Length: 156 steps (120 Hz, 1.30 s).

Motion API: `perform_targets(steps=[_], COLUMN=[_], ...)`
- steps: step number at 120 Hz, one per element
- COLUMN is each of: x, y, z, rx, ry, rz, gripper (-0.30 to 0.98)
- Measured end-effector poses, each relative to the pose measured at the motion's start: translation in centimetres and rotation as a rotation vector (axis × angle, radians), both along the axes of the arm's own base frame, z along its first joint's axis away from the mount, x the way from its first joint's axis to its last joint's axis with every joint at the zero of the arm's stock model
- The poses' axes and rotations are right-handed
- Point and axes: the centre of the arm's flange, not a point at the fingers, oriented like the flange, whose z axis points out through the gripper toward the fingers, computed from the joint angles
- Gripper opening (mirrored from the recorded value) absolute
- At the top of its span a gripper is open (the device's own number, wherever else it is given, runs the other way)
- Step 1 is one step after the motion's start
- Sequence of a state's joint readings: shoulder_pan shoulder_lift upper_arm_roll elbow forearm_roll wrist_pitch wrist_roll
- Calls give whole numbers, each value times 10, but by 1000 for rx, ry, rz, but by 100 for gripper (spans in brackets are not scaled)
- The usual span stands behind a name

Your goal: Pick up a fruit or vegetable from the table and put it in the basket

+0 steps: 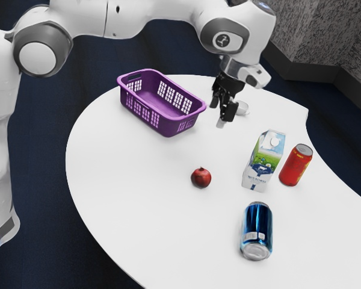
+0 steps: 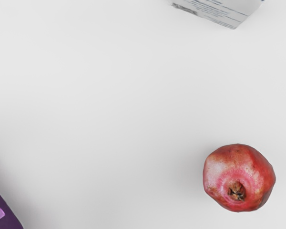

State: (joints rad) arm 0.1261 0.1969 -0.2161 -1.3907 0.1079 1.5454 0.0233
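Jaws apart in exterior view

Furniture: one table (image 1: 123, 205), top white, plain and smooth in finish. Its rim follows a broad curve, interrupted by a distinct corner on the side toward the wall (image 1: 346, 36). Floor (image 1: 42, 259): dark navy blue, marked by faint darker streaks; it lies below the table and extends past its rim on both sides in the exterior view. Wall: beyond the table, at the exterior view's upper right; grey, mottled, rough in texture. A dark skirting (image 1: 316, 72) follows the wall's foot, between wall and floor, and changes direction along its run beyond the table. Light: soft and diffuse over the table; in the wrist view the white top reads as pale grey, with gentle shading.
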Motion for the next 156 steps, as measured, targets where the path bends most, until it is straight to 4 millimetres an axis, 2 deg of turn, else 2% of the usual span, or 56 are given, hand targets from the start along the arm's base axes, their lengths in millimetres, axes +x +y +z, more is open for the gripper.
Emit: perform_targets(steps=[13,26,35,52,58,65,76,89,101,108,130,156], x=[6,15,18,22,21,19,13,10,13,14,9,7], y=[4,-6,-23,-35,-45,-54,-56,-51,-30,-25,-31,-29], z=[-6,-67,-89,-98,-102,-112,-128,-140,-144,-146,-157,-158], rx=[-5,-75,-102,-127,-141,-160,-185,-205,-208,-210,-226,-232], ry=[-26,9,-11,-69,-77,-70,-50,-38,-40,-41,-20,-20], rz=[1,-3,-24,-35,-47,-50,-38,-18,20,30,32,39], gripper=[69,69,69,69,69,69,69,69,69,69,69,69])
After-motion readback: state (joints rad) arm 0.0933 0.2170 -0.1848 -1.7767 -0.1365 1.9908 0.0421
